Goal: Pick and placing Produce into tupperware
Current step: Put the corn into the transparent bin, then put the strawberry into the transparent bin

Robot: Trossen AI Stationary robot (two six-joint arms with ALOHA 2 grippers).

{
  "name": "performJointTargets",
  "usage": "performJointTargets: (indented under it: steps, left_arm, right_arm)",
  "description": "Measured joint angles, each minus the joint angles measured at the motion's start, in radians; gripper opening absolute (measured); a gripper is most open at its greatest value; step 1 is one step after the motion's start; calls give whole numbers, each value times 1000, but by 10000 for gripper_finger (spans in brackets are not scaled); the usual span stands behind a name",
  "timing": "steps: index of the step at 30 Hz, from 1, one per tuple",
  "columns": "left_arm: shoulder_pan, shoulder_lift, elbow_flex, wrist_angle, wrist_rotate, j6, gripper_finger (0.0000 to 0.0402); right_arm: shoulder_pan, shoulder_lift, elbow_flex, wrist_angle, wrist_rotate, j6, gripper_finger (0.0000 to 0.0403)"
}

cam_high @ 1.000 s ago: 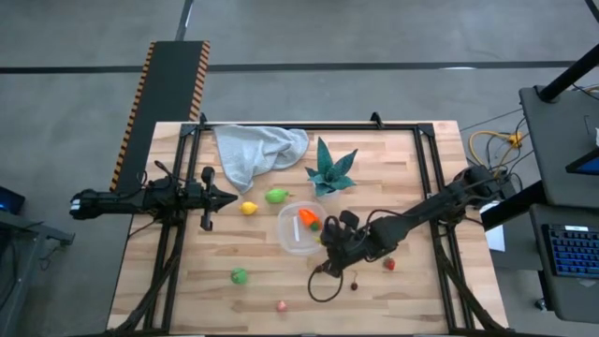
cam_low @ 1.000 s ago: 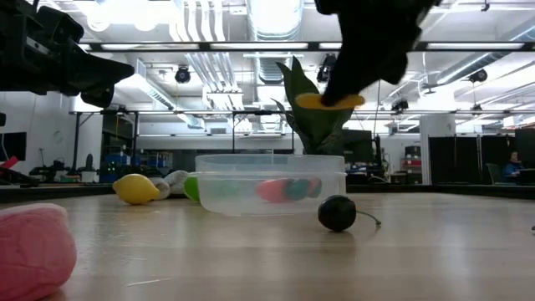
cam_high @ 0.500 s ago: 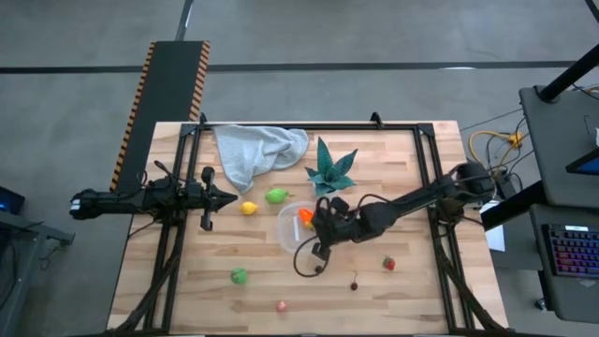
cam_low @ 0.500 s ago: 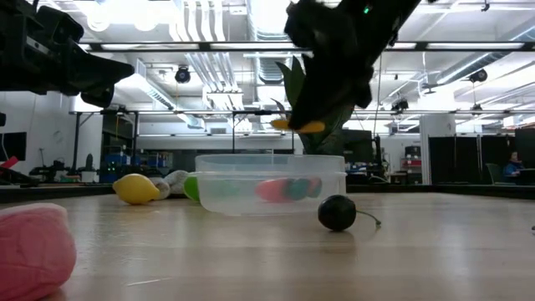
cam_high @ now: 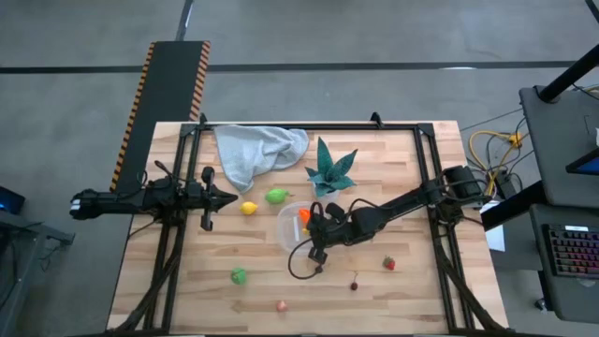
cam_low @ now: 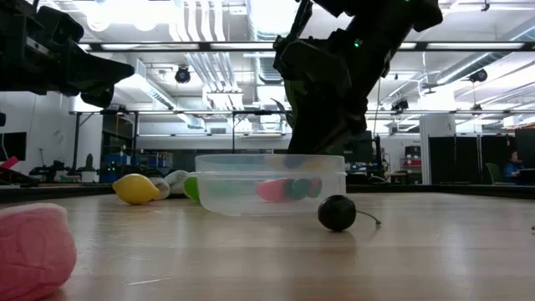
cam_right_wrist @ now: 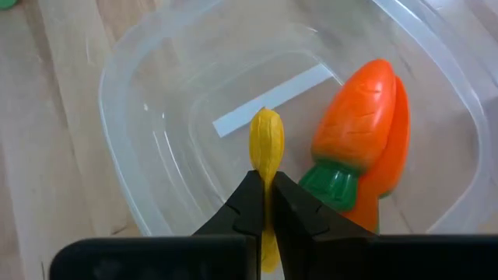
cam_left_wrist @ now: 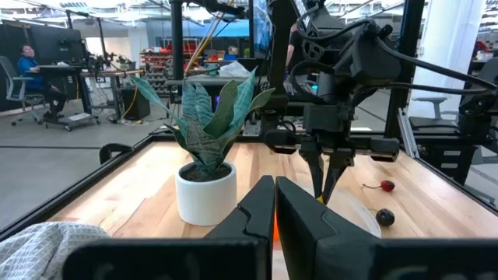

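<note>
Right wrist view: the right gripper (cam_right_wrist: 265, 204) is hanging over the tupperware (cam_right_wrist: 156, 109), its fingers clamped on a small yellow piece of produce (cam_right_wrist: 267, 148) above the container's base. An orange carrot (cam_right_wrist: 364, 148) with a green top is lying inside beside it, near a plain white strip with no readable writing. In the high view the left gripper (cam_high: 228, 197) is waiting at the table's left side, pincers pressed together, with a yellow lemon (cam_high: 249, 208) nearby.
</note>
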Motion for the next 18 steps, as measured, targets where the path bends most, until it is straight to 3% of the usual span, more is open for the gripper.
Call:
performJointTargets:
  steps: [5, 18]
  left_arm:
    - [0, 0, 0, 0, 0, 0, 0]
    - [0, 0, 0, 0, 0, 0, 0]
  right_arm:
    - [0, 0, 0, 0, -15, -4, 24]
    - [0, 0, 5, 15, -16, -4, 134]
